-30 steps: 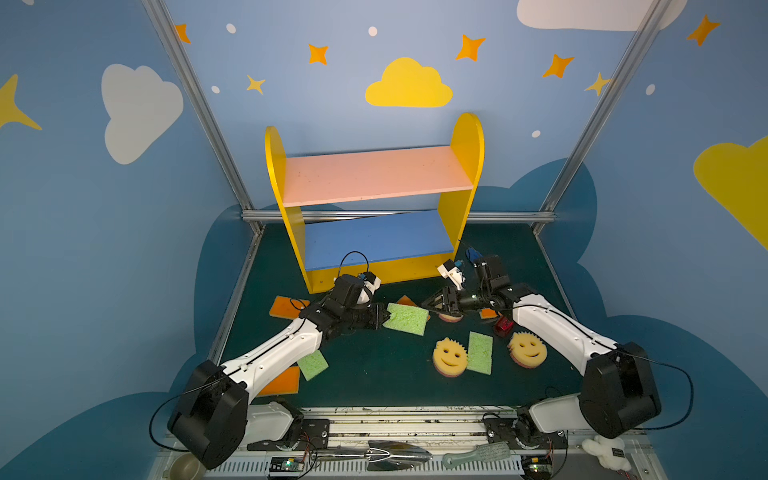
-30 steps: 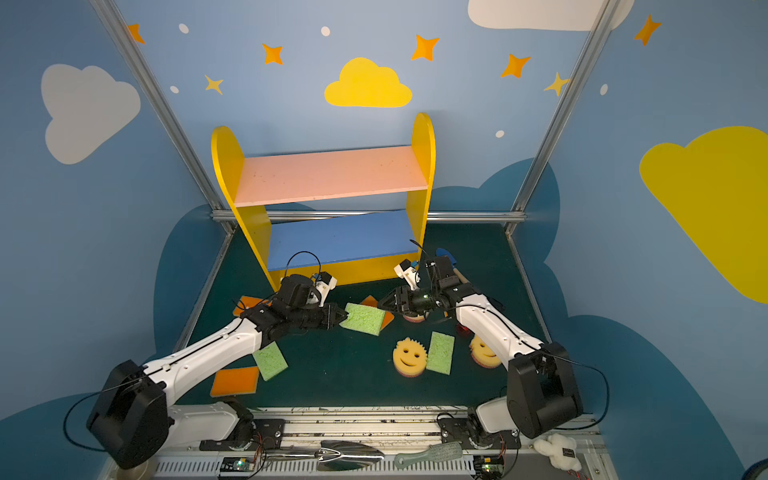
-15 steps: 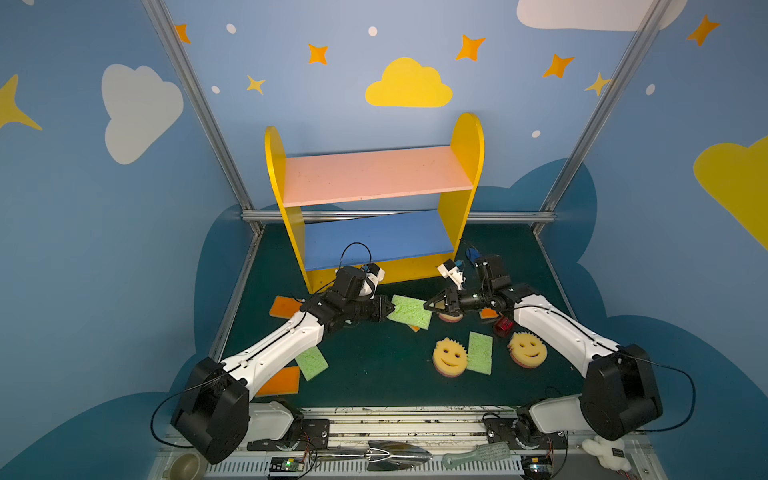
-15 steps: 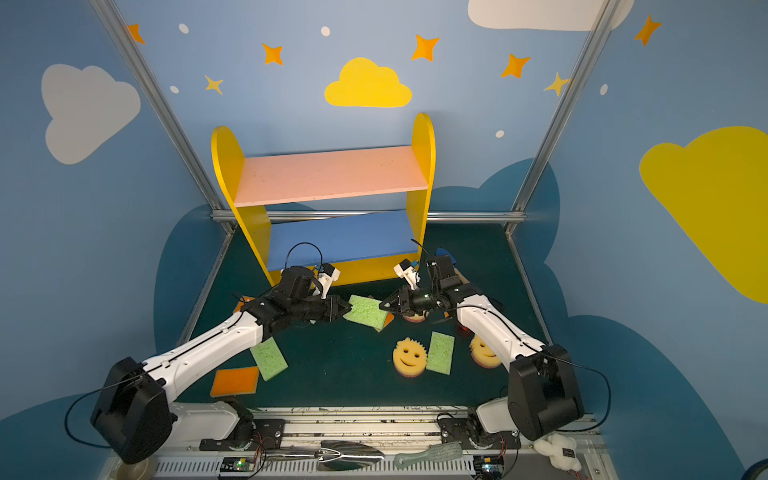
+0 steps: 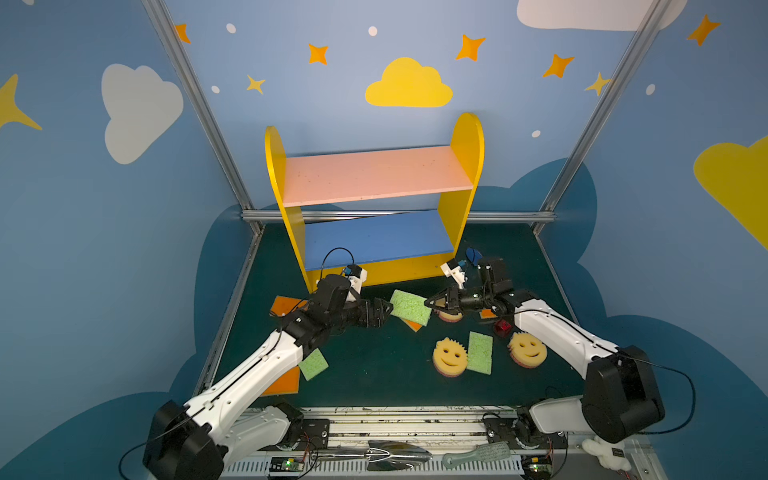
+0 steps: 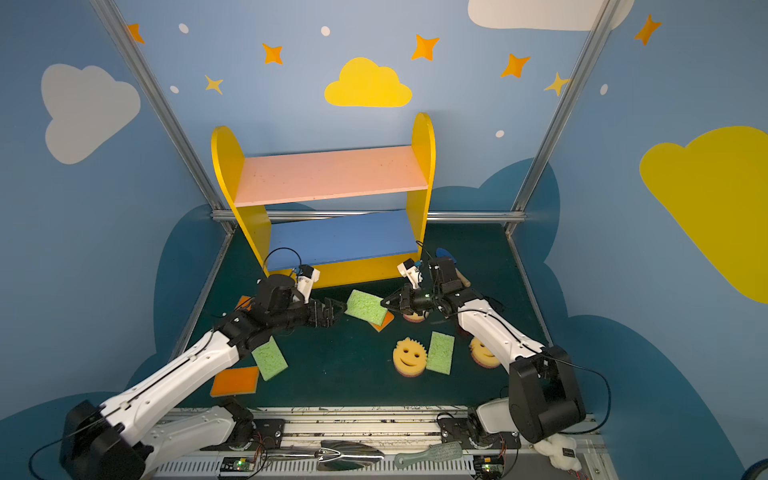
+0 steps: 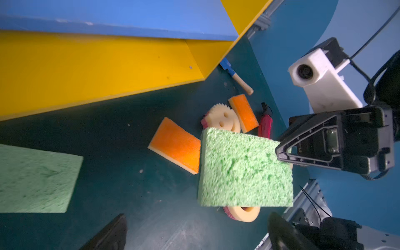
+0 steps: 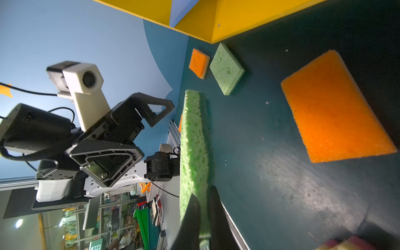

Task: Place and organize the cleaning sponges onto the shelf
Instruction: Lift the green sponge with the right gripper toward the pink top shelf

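Between the two arms, just toward 12 o'clock from table centre: a light-green sponge (image 5: 410,307) is hanging tilted, clear of the table (image 5: 374,386), above an orange-topped sponge (image 7: 175,147).
Right side: the right jaws are pinching shut on the light-green sponge's 3 o'clock corner; the right arm (image 5: 557,332) is reaching in from 5 o'clock.
Left side: the left jaws are standing wide apart, gripping nothing, their tips just beside the sponge's 9 o'clock edge, with a gap showing in the right wrist view; the left arm (image 5: 266,365) is reaching in from 7 o'clock.
Shelf: the shelf (image 5: 467,166) is standing at 12 o'clock, at the back of the table.
Lying at 5 o'clock: a smiley sponge (image 5: 449,362) and a second green sponge (image 5: 480,352) are touching side by side; another smiley (image 5: 528,350) is lying beside the right arm.
Lying at 8 o'clock: a third green sponge (image 5: 314,365) and an orange sponge (image 5: 286,384) are showing partly under the left arm.
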